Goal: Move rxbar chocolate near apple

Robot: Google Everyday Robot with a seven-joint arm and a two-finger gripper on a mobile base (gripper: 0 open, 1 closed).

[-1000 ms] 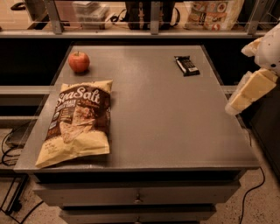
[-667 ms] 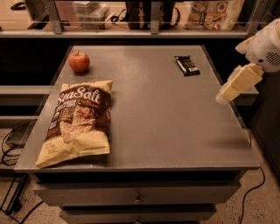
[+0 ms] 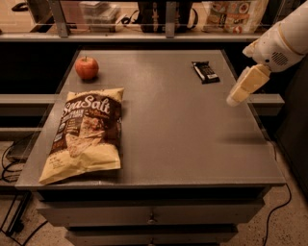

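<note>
The rxbar chocolate (image 3: 205, 71), a small flat bar in a black wrapper, lies on the grey table at the back right. The red apple (image 3: 86, 67) stands at the back left corner of the table, far from the bar. My gripper (image 3: 239, 93) hangs above the table's right edge, in front of and to the right of the bar, not touching it. It holds nothing that I can see.
A large yellow-and-brown "Sea Salt" chip bag (image 3: 85, 133) lies on the left front of the grey table (image 3: 183, 134). A shelf with a rail and packaged goods (image 3: 231, 14) runs behind the table. Drawers sit below the front edge.
My arm and gripper have moved farther back and to the left, from beside the table's right edge toward the bar. The bar, apple and chip bag have not moved.
</note>
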